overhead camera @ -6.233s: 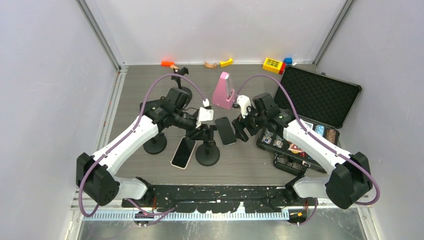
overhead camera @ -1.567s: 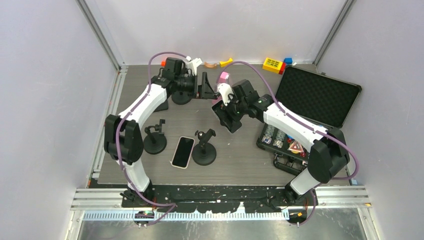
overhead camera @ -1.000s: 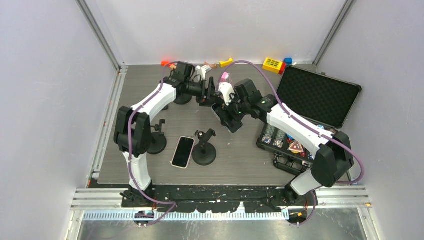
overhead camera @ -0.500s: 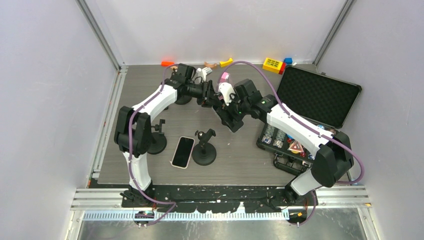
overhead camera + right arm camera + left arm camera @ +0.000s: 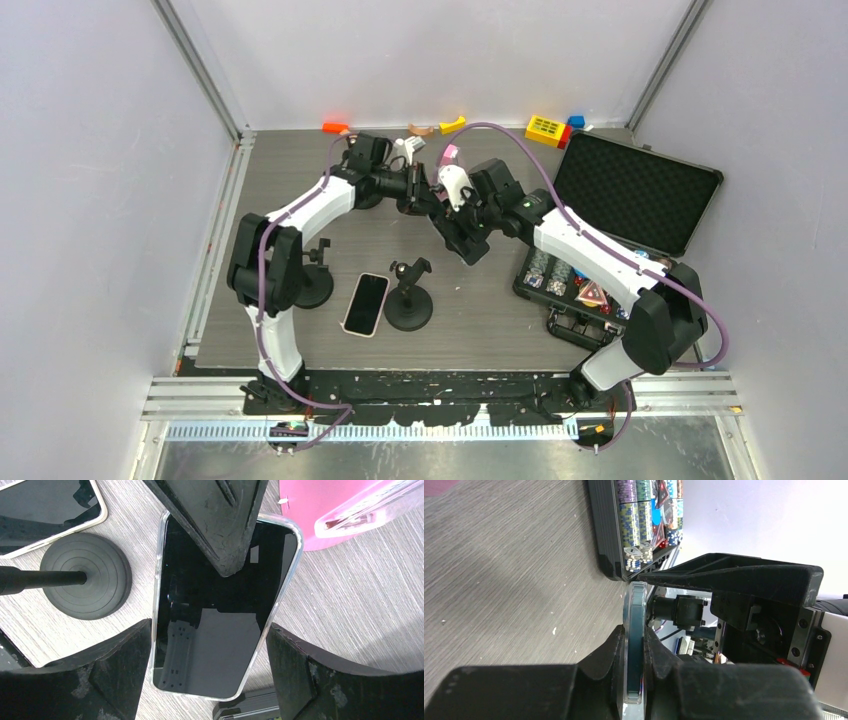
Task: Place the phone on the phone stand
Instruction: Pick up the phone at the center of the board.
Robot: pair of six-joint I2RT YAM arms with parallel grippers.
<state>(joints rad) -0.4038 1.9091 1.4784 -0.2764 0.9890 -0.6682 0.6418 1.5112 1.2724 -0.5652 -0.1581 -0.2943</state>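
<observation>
A dark-screened phone in a clear case hangs above the table between both grippers. My right gripper has a finger against each long edge of the phone. My left gripper is shut on the phone's far end, and its finger lies across the screen. In the left wrist view the phone shows edge-on, clamped between the fingers. A black phone stand stands on the table below, its round base in the right wrist view.
A second phone lies flat left of that stand. Another stand is further left, and a third stand base is behind my left arm. A pink wedge stands just behind the grippers. An open case of poker chips is at right.
My left gripper has come in from the back left to the phone held by my right gripper and shut on its end. The right gripper moved a short way and rose a little.
</observation>
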